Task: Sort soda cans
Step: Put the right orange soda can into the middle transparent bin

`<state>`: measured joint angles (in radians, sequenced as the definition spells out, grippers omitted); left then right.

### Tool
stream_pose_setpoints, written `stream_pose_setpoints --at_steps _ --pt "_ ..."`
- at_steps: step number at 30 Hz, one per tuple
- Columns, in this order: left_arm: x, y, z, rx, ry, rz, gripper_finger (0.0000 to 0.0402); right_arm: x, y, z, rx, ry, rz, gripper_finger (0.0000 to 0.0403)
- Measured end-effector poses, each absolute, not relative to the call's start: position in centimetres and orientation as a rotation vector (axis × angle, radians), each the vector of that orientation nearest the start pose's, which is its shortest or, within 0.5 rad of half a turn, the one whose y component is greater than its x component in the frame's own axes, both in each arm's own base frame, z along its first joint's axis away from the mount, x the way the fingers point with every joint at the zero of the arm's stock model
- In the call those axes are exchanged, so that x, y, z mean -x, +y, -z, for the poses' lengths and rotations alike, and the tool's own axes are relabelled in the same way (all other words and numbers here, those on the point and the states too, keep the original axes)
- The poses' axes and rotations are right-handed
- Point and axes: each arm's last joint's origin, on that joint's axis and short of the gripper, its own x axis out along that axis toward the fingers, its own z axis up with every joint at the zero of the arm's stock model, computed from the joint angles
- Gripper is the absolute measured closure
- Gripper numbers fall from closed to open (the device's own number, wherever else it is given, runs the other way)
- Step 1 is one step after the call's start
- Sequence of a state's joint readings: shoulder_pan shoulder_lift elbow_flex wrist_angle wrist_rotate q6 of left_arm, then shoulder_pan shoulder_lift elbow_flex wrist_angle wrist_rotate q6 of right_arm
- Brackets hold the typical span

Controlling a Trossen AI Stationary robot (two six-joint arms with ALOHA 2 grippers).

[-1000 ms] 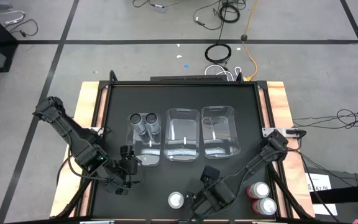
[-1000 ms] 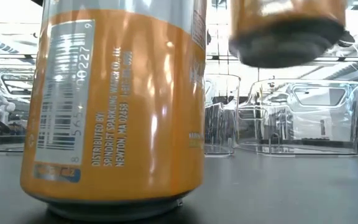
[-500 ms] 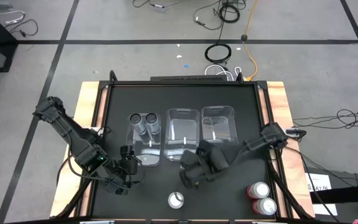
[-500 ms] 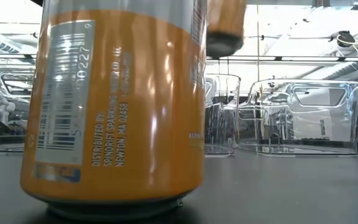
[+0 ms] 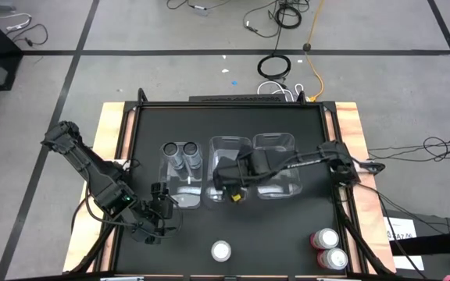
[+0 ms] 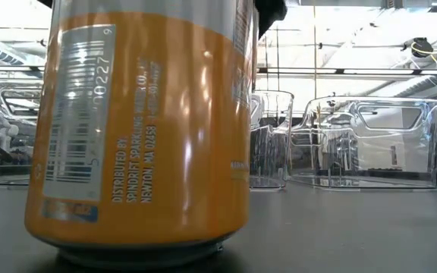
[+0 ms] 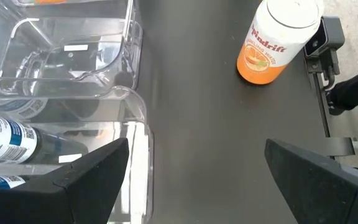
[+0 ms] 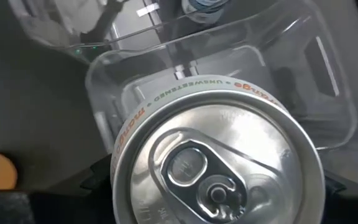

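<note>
My right gripper point(image 5: 230, 186) is shut on an orange-brown soda can point(image 8: 219, 168) and holds it over the near end of the middle clear bin point(image 5: 230, 168). A second orange-brown can point(image 5: 222, 250) stands on its base on the table near the front edge; it also shows in the low view point(image 6: 143, 129) and the left wrist view point(image 7: 272, 40). Two cans with white and blue labels lie in the left bin. Two red-pink cans point(image 5: 329, 248) stand at the near right. My left gripper point(image 5: 162, 207) is open and empty by the left bin's near end. My right gripper pinches the orange-brown can by its round side wall point(image 8: 126, 134) between its two fingers point(image 8: 101, 177), one on each side, below the top rim. The arm reaches in from the table's right. The can is lifted clear, its silver top point(image 8: 219, 168) facing the wrist camera.
Three clear plastic bins stand side by side mid-table; the right bin point(image 5: 276, 164) holds nothing. The bins also show behind the can in the low view point(image 6: 363, 140). Bare black tabletop point(image 5: 194, 242) lies between the bins and the front edge.
My right gripper has carried the orange-brown can from near the table's front edge up and toward the far left, to over the middle bin's near end. The can has moved behind the standing can in the low view. The other cans have stayed put.
</note>
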<state>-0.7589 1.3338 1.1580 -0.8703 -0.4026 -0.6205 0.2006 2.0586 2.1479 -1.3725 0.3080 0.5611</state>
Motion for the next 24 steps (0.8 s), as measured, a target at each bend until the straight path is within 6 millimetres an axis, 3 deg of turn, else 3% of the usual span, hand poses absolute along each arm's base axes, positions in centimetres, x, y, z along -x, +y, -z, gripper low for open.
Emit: stream_pose_setpoints --at_steps 6,17,24 --pt "-19.4 -16.9 -29.5 -0.002 0.921 0.039 0.0015 -41.4 4.2 -32.2 -0.18 1.143 0.4 0.0112" --pt "-19.4 -16.9 -29.5 -0.001 0.922 0.039 0.0015 -42.6 -2.4 -24.7 -0.264 1.205 0.362 0.0112" --pt "-19.4 -16.9 -29.5 -0.002 0.922 0.039 0.0015 -42.9 -6.6 -23.3 -0.348 1.128 0.338 0.0112"
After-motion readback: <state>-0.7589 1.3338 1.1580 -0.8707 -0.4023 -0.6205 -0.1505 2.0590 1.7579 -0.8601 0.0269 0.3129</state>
